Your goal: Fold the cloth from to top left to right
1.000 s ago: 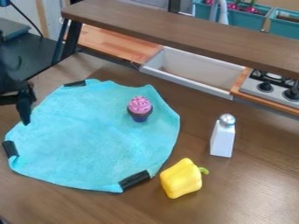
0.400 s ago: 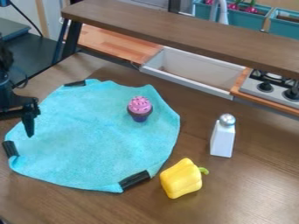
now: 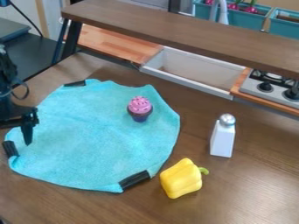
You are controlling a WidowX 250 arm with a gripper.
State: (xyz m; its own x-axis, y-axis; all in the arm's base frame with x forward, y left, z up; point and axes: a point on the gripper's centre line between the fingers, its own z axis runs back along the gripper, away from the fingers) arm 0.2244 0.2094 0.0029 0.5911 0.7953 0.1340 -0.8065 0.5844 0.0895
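The black gripper is at the left edge of the view, over the left part of the turquoise cloth. It hangs just above and right of the black clip on the cloth's left edge; whether it touches the cloth I cannot tell. The cloth lies spread out flat, roughly round, with black clips at its upper left, left and lower right edges. A toy cupcake with pink frosting stands on its upper right part.
Right of the cloth's lower edge lies a yellow bell pepper. A white shaker with a silver top stands farther right. Behind are a raised brown shelf, a white sink and a stove.
The gripper has moved down in the view along the cloth's left side, coming nearer the left clip. Cloth, cupcake, pepper and shaker have stayed put.
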